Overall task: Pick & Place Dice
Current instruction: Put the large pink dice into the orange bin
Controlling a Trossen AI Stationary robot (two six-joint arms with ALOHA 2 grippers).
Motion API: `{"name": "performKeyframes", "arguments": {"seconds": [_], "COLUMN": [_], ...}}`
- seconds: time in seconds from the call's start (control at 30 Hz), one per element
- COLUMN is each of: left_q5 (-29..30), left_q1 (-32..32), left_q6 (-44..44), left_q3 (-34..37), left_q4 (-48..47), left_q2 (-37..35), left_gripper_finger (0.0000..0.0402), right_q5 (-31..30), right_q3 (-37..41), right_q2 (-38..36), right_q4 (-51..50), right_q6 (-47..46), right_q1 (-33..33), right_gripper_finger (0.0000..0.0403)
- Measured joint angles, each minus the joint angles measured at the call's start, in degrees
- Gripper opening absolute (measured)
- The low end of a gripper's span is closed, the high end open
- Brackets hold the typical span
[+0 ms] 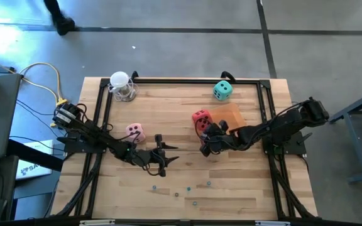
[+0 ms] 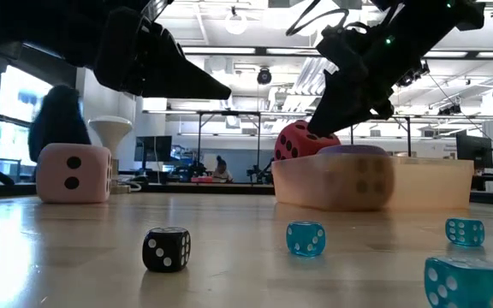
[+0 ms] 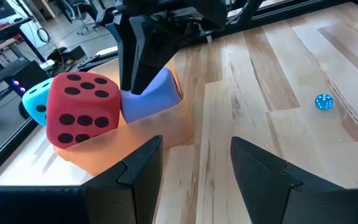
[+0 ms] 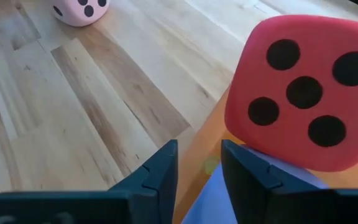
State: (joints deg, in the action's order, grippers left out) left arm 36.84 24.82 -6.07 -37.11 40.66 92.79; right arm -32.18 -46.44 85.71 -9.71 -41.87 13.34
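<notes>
A translucent orange tray (image 1: 231,116) lies right of the table's centre. The red die (image 3: 82,109) sits at its left end, touching the purple die (image 3: 160,93) beside it. My right gripper (image 4: 199,165) slants down onto the purple die, fingers a little apart. The pink die (image 1: 134,132) rests on the wood at the left, and the teal die (image 1: 222,90) near the far edge. My left gripper (image 3: 197,165) hovers open over bare wood left of the tray, pointing at it. My right gripper has the purple die's upper part (image 3: 132,102) between its two fingers (image 3: 143,62), coming slanting down from the table's right. Purple shows between and beside the fingers (image 4: 253,186). The die sits in the tray, against the red die.
Several tiny dice lie toward the near edge, among them blue ones (image 2: 305,238) and a black one (image 2: 166,248). A white funnel-like object (image 1: 122,85) stands at the far left. A black frame (image 1: 187,80) rims the table.
</notes>
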Motion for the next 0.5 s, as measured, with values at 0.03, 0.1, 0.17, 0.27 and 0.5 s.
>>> {"name": "performKeyframes", "arguments": {"seconds": [0.03, 0.1, 0.17, 0.27, 0.5], "left_q5": [0.0, 0.0, 0.0, 0.0, -2.1], "left_q1": [0.0, 0.0, 0.0, 0.0, 0.0], "left_q6": [0.1, 0.1, 0.1, 0.4, 4.7], "left_q3": [0.0, 0.0, 0.0, 0.0, 0.0], "left_q4": [0.0, -0.3, -0.7, -1.2, -3.2], "left_q2": [0.0, 0.0, 0.0, 0.0, 0.0], "left_gripper_finger": [0.0182, 0.0182, 0.0182, 0.0182, 0.0182], "right_q5": [-0.5, -1.5, -2.5, -3.2, -6.2], "right_q3": [0.0, 0.0, 0.0, 0.0, 0.0], "right_q2": [0.0, 0.0, 0.0, 0.0, 0.0], "right_q4": [0.0, 0.0, 0.6, 3.2, 12.0], "right_q6": [0.0, 0.4, 2.0, 5.5, 19.9], "right_q1": [0.0, 0.1, 0.5, 1.8, 7.0], "right_gripper_finger": [0.0119, 0.013, 0.0141, 0.0158, 0.0196]}}
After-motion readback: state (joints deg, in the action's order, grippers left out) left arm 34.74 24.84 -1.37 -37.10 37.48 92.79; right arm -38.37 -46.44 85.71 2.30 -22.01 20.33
